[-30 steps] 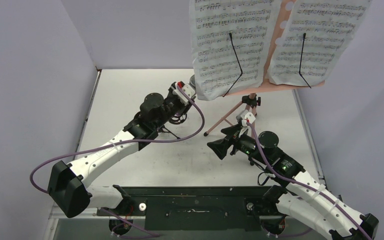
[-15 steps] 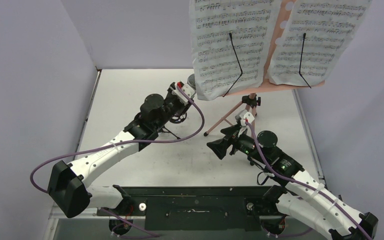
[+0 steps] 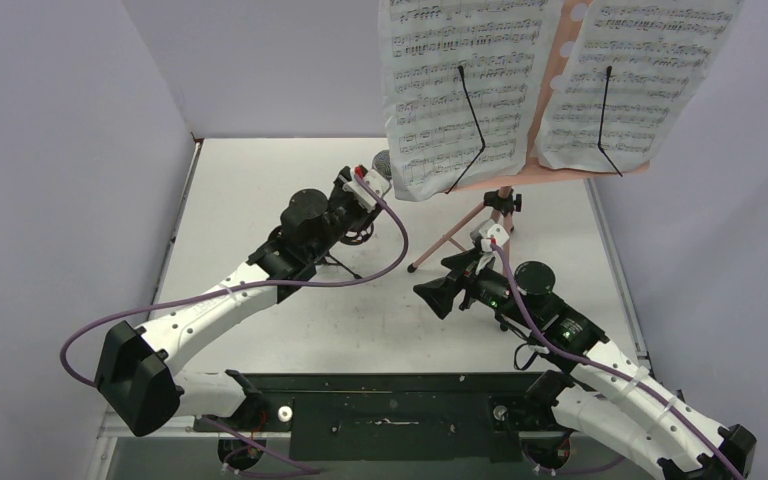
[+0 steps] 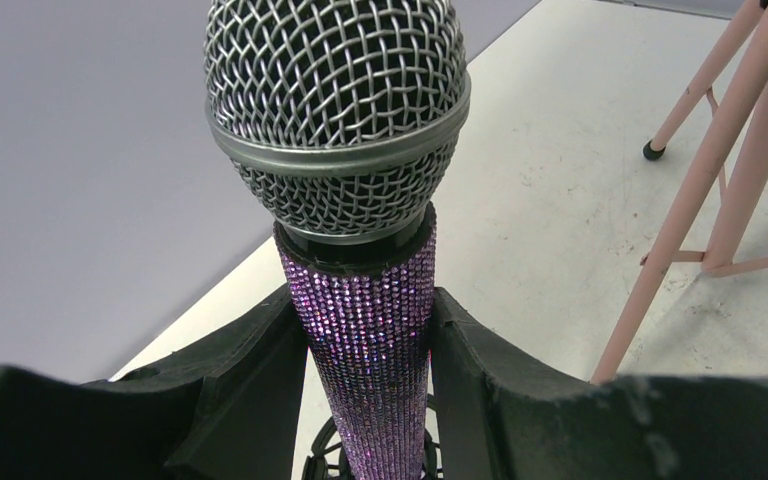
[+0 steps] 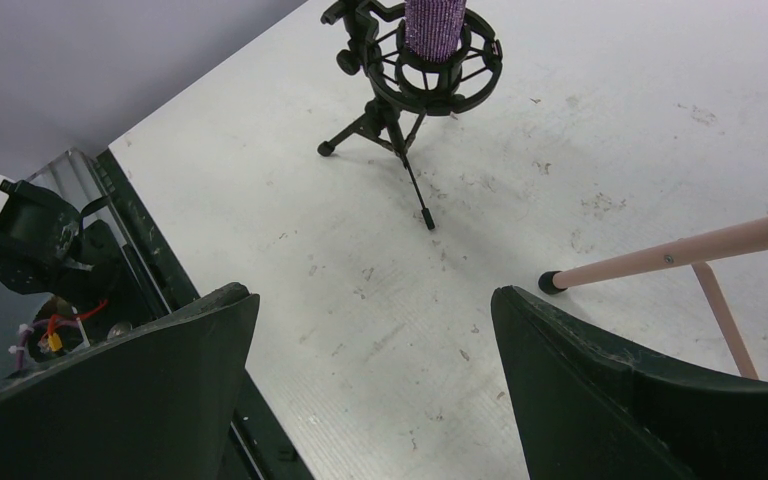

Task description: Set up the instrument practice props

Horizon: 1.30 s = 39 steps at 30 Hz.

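While our left hand [image 4: 368, 400] steadied the glittery purple microphone [image 4: 338, 110] in its small black tripod stand [image 5: 392, 112], our right hand [image 5: 372, 300] gaped empty.

Microphone [image 4: 355, 250] glittery studded body, metal mesh head; table [image 4: 560, 200] matt, scuffed.

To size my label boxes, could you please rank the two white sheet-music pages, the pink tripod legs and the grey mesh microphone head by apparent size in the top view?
1. Left white sheet-music page and right page: alike, and raised toward the camera.
2. Pink tripod legs.
3. Grey mesh microphone head, partly hidden.
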Tool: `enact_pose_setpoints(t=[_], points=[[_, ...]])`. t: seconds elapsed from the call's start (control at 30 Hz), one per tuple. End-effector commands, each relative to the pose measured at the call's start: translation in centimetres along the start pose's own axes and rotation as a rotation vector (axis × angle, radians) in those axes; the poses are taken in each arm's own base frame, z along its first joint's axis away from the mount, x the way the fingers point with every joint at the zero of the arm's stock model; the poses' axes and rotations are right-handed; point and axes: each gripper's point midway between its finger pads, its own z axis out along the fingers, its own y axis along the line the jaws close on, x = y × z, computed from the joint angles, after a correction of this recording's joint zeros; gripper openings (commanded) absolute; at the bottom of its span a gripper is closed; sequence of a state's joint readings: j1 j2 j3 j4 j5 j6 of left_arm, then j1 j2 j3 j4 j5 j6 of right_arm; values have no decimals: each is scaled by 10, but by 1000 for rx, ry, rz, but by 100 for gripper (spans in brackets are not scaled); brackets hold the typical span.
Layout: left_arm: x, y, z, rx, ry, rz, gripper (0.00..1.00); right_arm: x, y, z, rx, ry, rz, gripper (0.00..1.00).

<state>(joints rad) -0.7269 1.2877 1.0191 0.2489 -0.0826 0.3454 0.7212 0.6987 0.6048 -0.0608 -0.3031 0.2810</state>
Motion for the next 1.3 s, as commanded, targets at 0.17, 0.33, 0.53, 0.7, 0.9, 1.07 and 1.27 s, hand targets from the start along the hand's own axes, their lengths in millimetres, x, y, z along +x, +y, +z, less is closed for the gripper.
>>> enact_pose_setpoints(t=[0.17,0.33,0.53,0.7,0.9,1.07,1.27], points=[[-17,18,-2,-62,-44,-12,0,-14,2,2,-5,-55,-10,90],[-13,20,0,-76,-31,-26,0,-13,1,2,-5,-52,-10,90],[-9,21,3,-83,-24,-40,0,-13,1,2,-3,-51,-12,90],[-7,16,4,-62,-33,-45,0,-13,1,1,-1,-56,-12,90],[2,16,6,-74,-10,-53,0,-14,1,0,-3,-57,-13,90],[8,15,6,-76,1,-61,0,-12,0,1,0,-53,-11,90],[17,18,7,-96,24,-65,0,-11,0,0,0,-55,-12,90]])
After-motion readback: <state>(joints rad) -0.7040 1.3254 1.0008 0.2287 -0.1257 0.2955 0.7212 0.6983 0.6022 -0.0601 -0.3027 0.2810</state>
